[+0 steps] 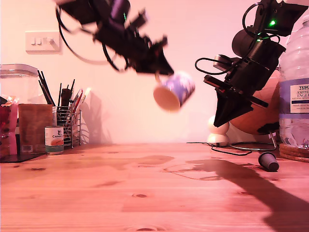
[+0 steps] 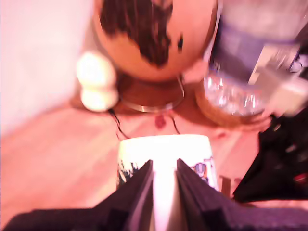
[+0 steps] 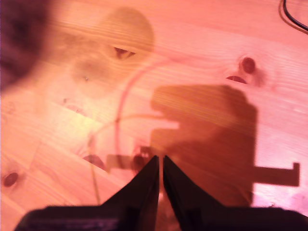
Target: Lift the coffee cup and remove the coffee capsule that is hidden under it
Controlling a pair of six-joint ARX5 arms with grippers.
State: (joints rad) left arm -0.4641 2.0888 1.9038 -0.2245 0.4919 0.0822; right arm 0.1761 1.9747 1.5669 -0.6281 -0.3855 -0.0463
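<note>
The coffee cup (image 1: 176, 91) hangs well above the table in the exterior view's middle, tilted with its open mouth facing down and toward the camera, blue-purple print showing. My first gripper (image 1: 161, 72) reaches down from the exterior view's upper left and is shut on the cup's wall. The first wrist view shows the white cup (image 2: 166, 144) between my first gripper's fingers (image 2: 164, 166). The coffee capsule (image 1: 268, 161), small and dark, lies uncovered on the wooden table (image 1: 145, 193) at the exterior view's right. Above and beside it, my second gripper (image 1: 219, 123) points down, shut and empty; its tips (image 3: 160, 161) hover over bare wood.
A large water bottle (image 1: 295, 92) on a woven mat, an orange globe (image 1: 263, 111) on a wire stand and a white figurine (image 1: 218, 133) stand at the exterior view's back right, with a cable nearby. A small tin can (image 1: 54, 139), a pen holder (image 1: 67, 123) and jars fill the back left.
</note>
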